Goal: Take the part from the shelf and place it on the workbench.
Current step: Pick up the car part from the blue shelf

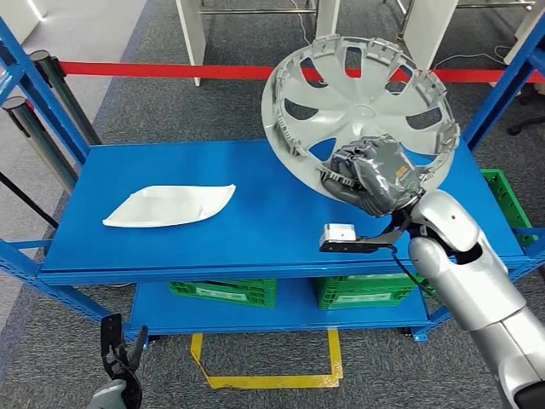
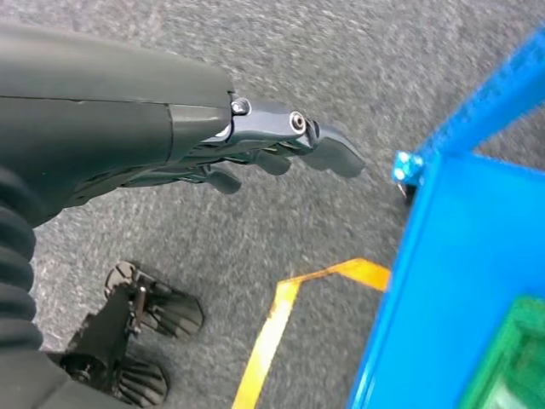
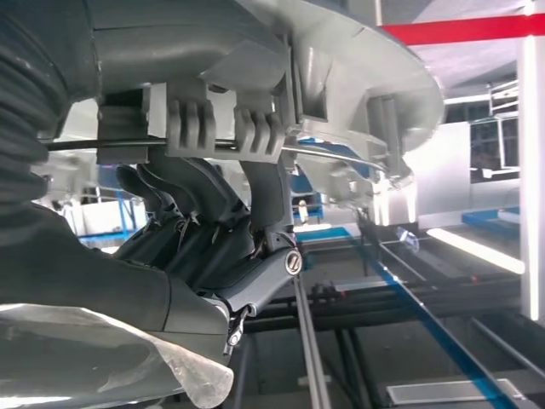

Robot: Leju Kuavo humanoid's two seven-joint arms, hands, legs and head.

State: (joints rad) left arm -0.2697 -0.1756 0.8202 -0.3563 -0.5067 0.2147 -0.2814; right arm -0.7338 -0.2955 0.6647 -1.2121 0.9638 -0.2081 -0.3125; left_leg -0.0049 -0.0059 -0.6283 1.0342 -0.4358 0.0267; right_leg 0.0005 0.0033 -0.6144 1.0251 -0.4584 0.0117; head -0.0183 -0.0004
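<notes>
A silver wheel cover [image 1: 360, 102] with spoke cut-outs is tilted up above the right end of the blue shelf [image 1: 270, 226]. My right hand [image 1: 370, 175] grips its lower rim, fingers curled around the edge. The right wrist view shows those dark fingers [image 3: 212, 230] hooked under the grey ribbed rim of the wheel cover [image 3: 308, 77]. A flat white part [image 1: 169, 205] lies on the shelf's left half. My left hand [image 1: 121, 354] hangs low at the front left, and in the left wrist view this left hand [image 2: 270, 145] has its fingers extended over the carpet, holding nothing.
Green crates [image 1: 225, 292] sit on the lower shelf, another [image 1: 504, 196] at the right. Blue uprights [image 1: 38, 94] frame the shelf. A red barrier tape [image 1: 161, 70] and white table legs [image 1: 192, 34] stand behind. Yellow tape [image 1: 270, 381] marks the carpet in front.
</notes>
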